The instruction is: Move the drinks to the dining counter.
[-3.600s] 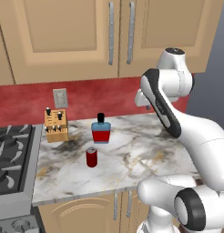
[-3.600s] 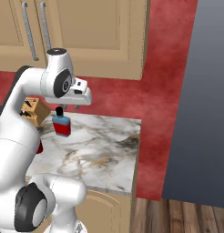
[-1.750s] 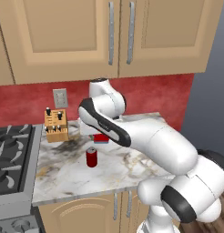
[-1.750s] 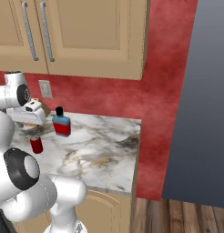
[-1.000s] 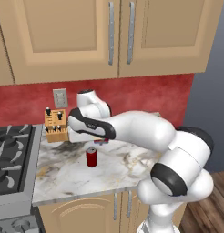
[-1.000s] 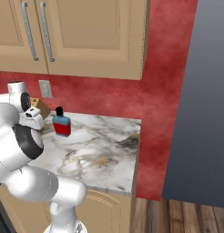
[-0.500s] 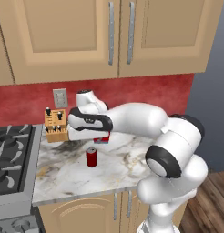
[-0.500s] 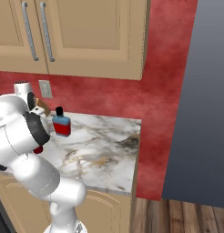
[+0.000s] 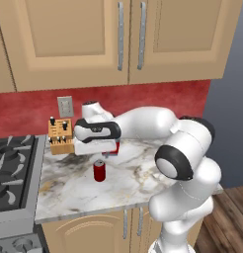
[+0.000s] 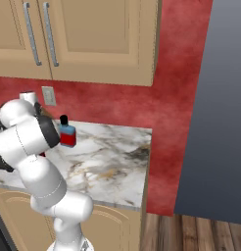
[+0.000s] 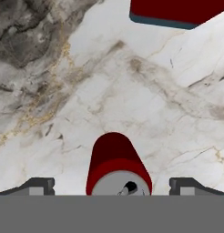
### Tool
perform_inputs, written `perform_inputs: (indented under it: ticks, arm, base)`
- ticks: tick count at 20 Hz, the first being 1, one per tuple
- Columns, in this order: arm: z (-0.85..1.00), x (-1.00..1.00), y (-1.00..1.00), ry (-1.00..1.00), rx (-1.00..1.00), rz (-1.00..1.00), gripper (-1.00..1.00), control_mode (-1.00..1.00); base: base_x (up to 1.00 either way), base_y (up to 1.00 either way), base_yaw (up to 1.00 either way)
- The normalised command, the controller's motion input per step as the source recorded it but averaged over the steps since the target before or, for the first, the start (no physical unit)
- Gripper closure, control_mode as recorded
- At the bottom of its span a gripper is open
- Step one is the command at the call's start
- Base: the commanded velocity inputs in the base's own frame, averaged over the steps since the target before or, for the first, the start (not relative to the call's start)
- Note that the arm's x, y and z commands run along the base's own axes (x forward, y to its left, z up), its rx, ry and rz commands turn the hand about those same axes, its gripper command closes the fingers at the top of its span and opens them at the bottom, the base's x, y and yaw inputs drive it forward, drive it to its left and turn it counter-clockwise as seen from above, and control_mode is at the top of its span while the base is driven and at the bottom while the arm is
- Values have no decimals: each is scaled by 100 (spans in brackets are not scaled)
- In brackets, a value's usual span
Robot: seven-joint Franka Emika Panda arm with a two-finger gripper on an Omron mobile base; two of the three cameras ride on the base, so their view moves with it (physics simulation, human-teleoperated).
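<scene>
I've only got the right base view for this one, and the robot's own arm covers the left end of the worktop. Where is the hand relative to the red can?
Observer: In the hand view the can stands upright between the two open fingertips, seen from above, nothing gripped yet.
Operator: I see the blue bottle by the wall. How does the can sit relative to it?
Observer: In the left base view the can stands nearer the worktop's front edge than the bottle, which the hand mostly hides.
Operator: Anything else on that side?
Observer: A wooden knife block stands against the red wall, next to a stove.
</scene>
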Motion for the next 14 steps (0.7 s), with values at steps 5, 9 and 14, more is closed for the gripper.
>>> perform_inputs:
  ticks: [5,9,14]
  arm:
    - [-15,-16,0,4,0,0,-100,-100]
    - [-10,-20,0,0,0,0,-100,-100]
    - [-3,-19,-1,0,0,0,-100,-100]
  base:
    - [0,0,0]
    - [0,0,0]
    - [0,0,0]
